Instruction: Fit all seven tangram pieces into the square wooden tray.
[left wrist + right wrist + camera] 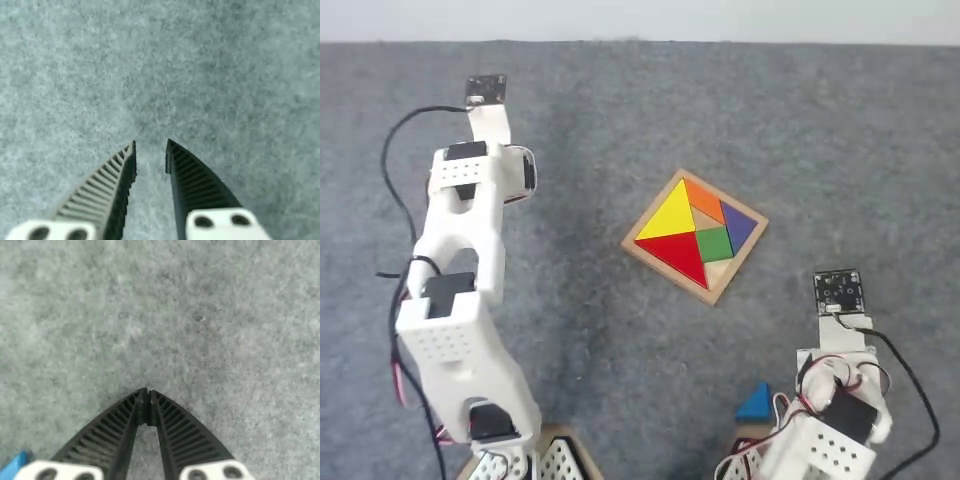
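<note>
Left gripper [151, 145] slightly parted over grey carpet [620, 100]; pale wall [640, 18] behind.

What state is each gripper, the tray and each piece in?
left gripper: open a little, empty
right gripper: shut, empty
wooden tray: partly filled, bare wood in two spots
yellow triangle: in tray
red triangle: in tray
orange piece: in tray
purple piece: in tray
green square: in tray
blue triangle: loose, outside tray
</note>
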{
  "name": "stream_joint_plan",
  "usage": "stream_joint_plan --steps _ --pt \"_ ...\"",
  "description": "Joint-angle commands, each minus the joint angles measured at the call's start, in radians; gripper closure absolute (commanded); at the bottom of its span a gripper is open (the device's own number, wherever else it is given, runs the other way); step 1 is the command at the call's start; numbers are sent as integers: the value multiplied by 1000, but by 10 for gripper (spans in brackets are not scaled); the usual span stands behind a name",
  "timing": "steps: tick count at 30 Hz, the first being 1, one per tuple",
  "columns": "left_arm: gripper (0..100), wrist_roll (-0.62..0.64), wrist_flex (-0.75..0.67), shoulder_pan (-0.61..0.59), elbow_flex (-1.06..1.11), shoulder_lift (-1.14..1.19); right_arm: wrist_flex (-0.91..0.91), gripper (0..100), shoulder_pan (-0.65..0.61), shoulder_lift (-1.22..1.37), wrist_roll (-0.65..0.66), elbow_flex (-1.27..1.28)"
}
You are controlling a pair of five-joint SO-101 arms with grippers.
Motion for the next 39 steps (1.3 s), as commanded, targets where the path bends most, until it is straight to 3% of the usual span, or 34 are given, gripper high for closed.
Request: stream_joint_plan --steps 1,39 --pt "902 8 -21 0 -5 -68 12 991 19 -22 -3 17" --pt "906 6 -77 29 -13 17 13 991 16 -22 -3 17"
